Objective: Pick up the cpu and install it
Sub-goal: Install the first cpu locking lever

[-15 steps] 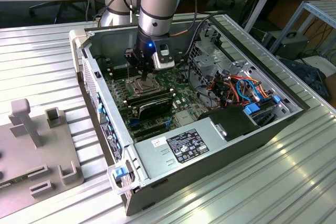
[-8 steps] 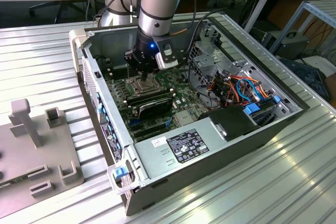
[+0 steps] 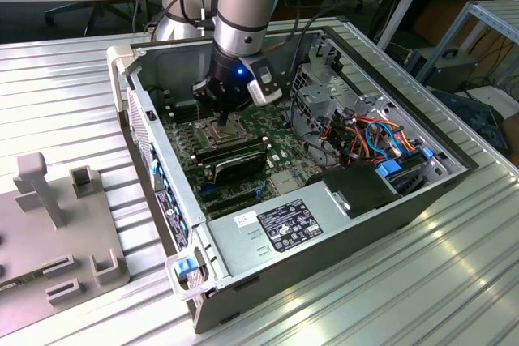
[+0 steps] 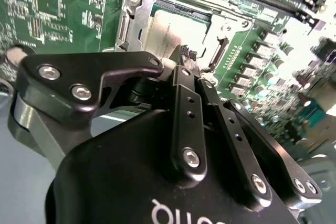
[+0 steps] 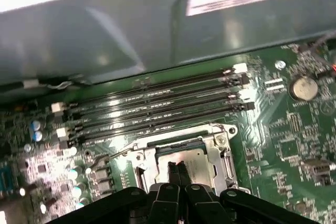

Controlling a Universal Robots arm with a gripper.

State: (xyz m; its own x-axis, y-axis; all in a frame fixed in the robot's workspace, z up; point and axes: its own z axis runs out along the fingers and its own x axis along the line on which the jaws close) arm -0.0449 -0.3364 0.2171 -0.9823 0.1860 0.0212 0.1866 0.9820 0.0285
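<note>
The cpu [image 4: 170, 27] is a thin silvery-tan square lying flat inside the metal-framed socket [image 4: 134, 3] on the green motherboard [image 3: 276, 164]. In the first wrist view the cpu [image 5: 198, 162] sits within the socket frame [image 5: 220, 142], partly hidden by the fingers. My gripper [image 3: 220, 115] reaches down into the open computer case [image 3: 154, 143], directly over the socket. Its two dark fingers are pressed together in both wrist views, with the gripper [image 4: 185, 56] [image 5: 176, 170] right at the cpu's face. Whether the tips touch the cpu I cannot tell.
Long black memory slots [image 5: 157, 103] run beside the socket. A power supply [image 3: 284, 224] fills the case's near side, and orange and blue cables [image 3: 373, 135] crowd the exterior view's right. A grey fixture block [image 3: 49, 192] stands on the ribbed table outside the case.
</note>
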